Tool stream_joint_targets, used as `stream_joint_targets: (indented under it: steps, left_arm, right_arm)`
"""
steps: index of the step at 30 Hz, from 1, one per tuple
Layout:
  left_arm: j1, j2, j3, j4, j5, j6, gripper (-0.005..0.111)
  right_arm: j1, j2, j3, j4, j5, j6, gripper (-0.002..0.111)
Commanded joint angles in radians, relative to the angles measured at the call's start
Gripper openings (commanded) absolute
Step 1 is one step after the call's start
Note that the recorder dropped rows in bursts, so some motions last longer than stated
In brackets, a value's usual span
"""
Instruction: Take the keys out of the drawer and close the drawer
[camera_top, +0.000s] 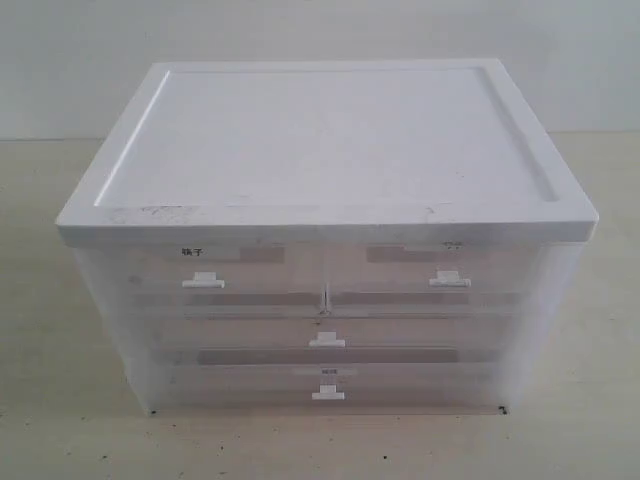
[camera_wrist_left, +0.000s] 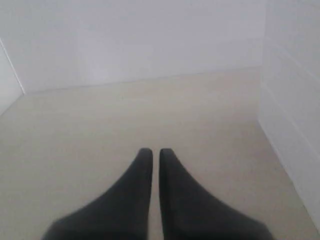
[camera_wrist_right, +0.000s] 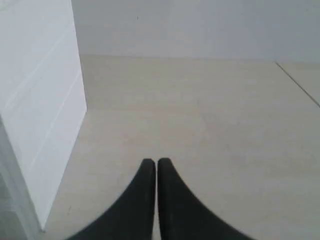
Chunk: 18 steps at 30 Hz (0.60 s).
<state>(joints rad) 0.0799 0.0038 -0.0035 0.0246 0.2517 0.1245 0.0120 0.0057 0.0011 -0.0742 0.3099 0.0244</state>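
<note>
A translucent white drawer cabinet (camera_top: 325, 230) fills the exterior view. The drawer (camera_top: 420, 335) of the middle tier is pushed in, with its small white handle (camera_top: 327, 342) at the centre. The keys are hidden from view. Neither arm shows in the exterior view. My left gripper (camera_wrist_left: 155, 151) is shut with nothing between its dark fingers, hovering over bare tabletop with the cabinet's side wall (camera_wrist_left: 295, 130) beside it. My right gripper (camera_wrist_right: 156, 161) is likewise shut and empty, with the cabinet's other side (camera_wrist_right: 40, 110) beside it.
Two half-width drawers (camera_top: 205, 275) (camera_top: 450, 272) form the top tier and a full-width drawer (camera_top: 328, 390) the lowest. The cabinet has a flat white lid (camera_top: 320, 140). Pale tabletop (camera_wrist_right: 210, 125) surrounds it, with a white wall (camera_wrist_left: 130, 45) behind.
</note>
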Motion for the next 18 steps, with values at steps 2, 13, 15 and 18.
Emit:
stream_joint_targets:
  steps: [2,13,15,18]
  left_arm:
    - [0.004,-0.004,0.004,-0.107,-0.207,-0.056,0.005]
    - [0.004,-0.004,0.004,-0.237,-0.537,-0.476,0.005]
    - [0.004,-0.004,0.004,-0.237,-0.555,-0.564,0.005]
    - [0.004,-0.004,0.004,-0.237,-0.558,-0.662,0.005]
  right_arm:
    - [-0.002,-0.006,-0.001,-0.012,-0.257,-0.009,0.0]
    - [-0.002,-0.006,-0.001,-0.01,-0.683,0.087,0.0]
    - [-0.002,-0.006,-0.001,-0.01,-0.724,0.187,0.0]
    - [-0.002,-0.006,-0.001,0.001,-0.749,0.375,0.0]
